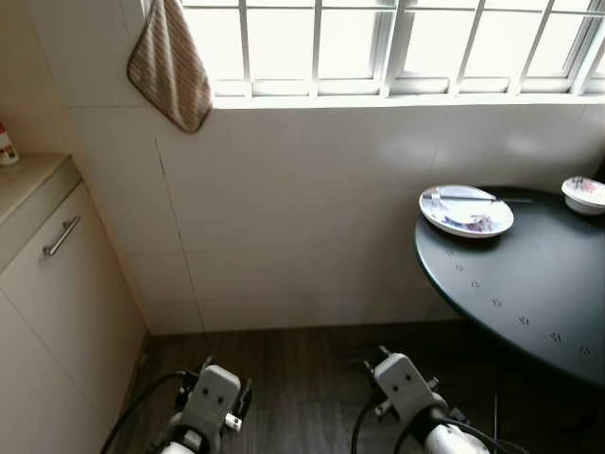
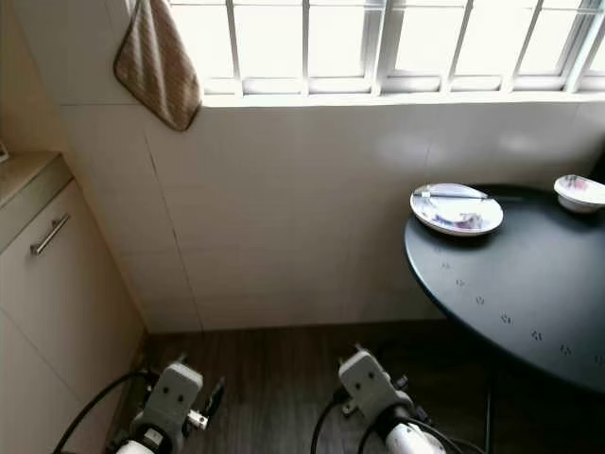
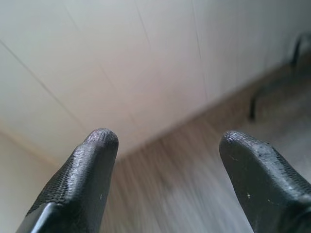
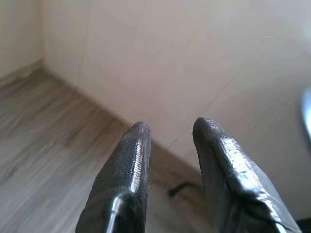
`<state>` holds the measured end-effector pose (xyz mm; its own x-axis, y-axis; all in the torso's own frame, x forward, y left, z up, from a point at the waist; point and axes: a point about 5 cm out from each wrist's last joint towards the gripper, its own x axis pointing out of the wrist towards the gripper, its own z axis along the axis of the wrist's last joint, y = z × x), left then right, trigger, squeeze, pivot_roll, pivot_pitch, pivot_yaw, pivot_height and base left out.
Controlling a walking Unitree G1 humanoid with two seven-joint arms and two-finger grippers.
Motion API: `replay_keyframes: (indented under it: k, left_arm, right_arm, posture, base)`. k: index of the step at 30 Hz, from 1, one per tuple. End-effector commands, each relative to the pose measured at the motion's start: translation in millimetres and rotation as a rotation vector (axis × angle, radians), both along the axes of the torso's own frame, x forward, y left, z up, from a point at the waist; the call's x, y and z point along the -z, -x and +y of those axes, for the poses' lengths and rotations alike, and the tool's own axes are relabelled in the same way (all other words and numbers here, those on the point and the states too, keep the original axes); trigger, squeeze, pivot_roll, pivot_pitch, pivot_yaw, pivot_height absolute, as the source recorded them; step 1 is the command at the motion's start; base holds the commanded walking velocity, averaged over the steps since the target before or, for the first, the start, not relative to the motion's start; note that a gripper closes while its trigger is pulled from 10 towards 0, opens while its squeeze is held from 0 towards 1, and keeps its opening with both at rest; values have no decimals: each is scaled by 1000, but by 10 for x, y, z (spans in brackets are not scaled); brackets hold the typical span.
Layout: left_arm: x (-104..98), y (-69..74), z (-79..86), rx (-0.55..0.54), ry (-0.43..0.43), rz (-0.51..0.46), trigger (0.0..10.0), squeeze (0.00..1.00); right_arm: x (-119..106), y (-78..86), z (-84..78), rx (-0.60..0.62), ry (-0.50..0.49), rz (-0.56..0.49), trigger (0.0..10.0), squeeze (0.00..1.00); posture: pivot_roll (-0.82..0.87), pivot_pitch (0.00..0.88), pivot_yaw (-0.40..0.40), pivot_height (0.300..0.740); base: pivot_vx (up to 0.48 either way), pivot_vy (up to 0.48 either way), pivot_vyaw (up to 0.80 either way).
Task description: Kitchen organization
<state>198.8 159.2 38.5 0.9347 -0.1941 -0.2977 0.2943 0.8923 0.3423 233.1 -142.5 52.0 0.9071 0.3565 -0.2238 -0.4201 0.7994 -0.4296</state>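
Note:
A white patterned plate (image 1: 466, 210) with a utensil (image 1: 468, 198) lying across it sits on the far-left part of a round dark table (image 1: 529, 274). A small white bowl (image 1: 584, 194) stands further right on the same table. Both arms hang over the wooden floor: the left arm (image 1: 210, 397) and the right arm (image 1: 406, 383). My left gripper (image 3: 167, 141) is open wide with nothing between its fingers, facing the tiled wall and floor. My right gripper (image 4: 170, 128) is open by a narrower gap, also holding nothing.
A striped brown towel (image 1: 170, 66) hangs at the window's left corner. On the left stands a cream cabinet (image 1: 57, 284) with a metal handle (image 1: 60, 235), and a small bottle (image 1: 6, 144) on its counter. A white tiled wall is straight ahead, dark wooden floor below.

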Motion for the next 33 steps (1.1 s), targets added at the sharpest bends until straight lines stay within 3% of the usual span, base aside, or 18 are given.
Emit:
replay_keyframes:
  k: [1, 16, 26, 33]
  left_arm:
    - [-55, -40, -24, 9, -12, -25, 10000, 0]
    - [-59, -31, -36, 21, -28, -15, 10000, 0]
    - [-14, -35, -65, 23, -46, -20, 10000, 0]
    - [77, -130, -84, 12, -81, -13, 10000, 0]
  right_arm:
    - [-38, -23, 24, -23, -6, -17, 10000, 0]
    - [-110, -65, -12, 7, -35, -59, 10000, 0]
    - [-66, -43, 38, -25, 17, -87, 10000, 0]
    - [15, -121, 117, -12, 84, -108, 10000, 0]
  posture:
    - [-52, 0, -25, 736]
    - [-44, 0, -25, 736]
    - [-47, 0, -28, 736]
    - [-45, 0, -23, 736]
  base:
    - [0, 0, 0]
    - [0, 0, 0]
    - [0, 0, 0]
    - [0, 0, 0]
